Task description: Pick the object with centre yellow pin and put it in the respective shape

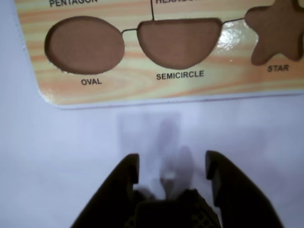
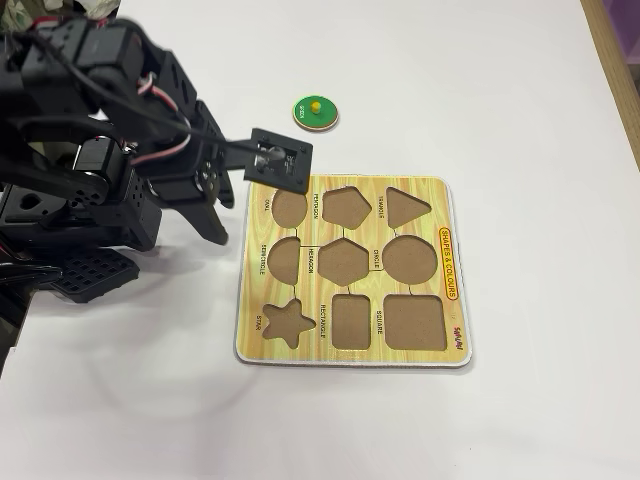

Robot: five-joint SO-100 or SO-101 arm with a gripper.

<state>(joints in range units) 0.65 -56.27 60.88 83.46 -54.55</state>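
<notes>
The object with the centre yellow pin (image 2: 315,112) is a small green oval with a tan rim, lying on the white table beyond the board's far edge in the fixed view. It is out of the wrist view. The respective shape, the oval cut-out, sits at the far left corner of the yellow puzzle board (image 2: 450,330) and is empty. My gripper (image 1: 172,159) is open with nothing between its black fingers. It hovers over bare table just off the board's edge by the oval hole (image 1: 84,45). In the fixed view the gripper (image 2: 222,205) is left of the board.
The wrist view shows the empty semicircle (image 1: 179,42) and star (image 1: 278,31) cut-outs. All of the board's other holes are empty too. The arm's base (image 2: 70,200) fills the left side of the fixed view. A wooden edge (image 2: 615,70) runs along the table's right.
</notes>
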